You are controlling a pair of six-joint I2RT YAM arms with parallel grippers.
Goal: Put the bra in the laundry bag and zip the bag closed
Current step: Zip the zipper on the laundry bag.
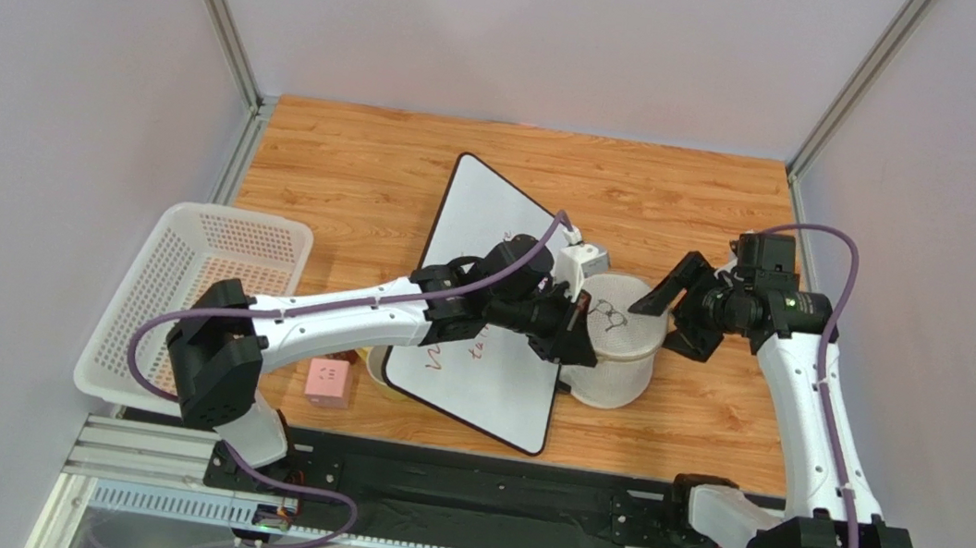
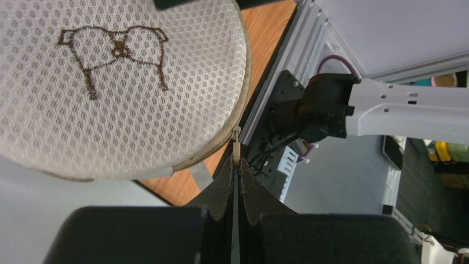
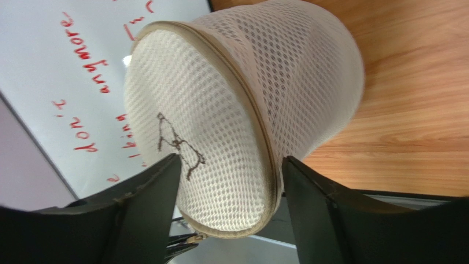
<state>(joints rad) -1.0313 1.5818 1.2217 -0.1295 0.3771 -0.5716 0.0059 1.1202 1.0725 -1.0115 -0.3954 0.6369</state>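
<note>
The laundry bag [image 1: 621, 344], a white mesh cylinder with a brown bra icon on its lid [image 2: 110, 82], stands beside the whiteboard. My left gripper [image 2: 236, 165] is shut on the small zipper pull [image 2: 236, 149] at the lid's rim. In the top view the left gripper [image 1: 577, 335] sits at the bag's left edge. My right gripper [image 3: 231, 165] is open, its fingers straddling the lid's rim [image 3: 258, 143] without clamping it. In the top view the right gripper [image 1: 674, 314] is just right of the bag. The zipper looks shut along the rim that shows. The bra is hidden.
A whiteboard [image 1: 494, 212] with red writing lies under the left arm and reaches the bag. A white perforated basket [image 1: 191, 294] stands at the left. A small pink box [image 1: 330, 381] sits near the left arm's base. Metal rails run along the near edge.
</note>
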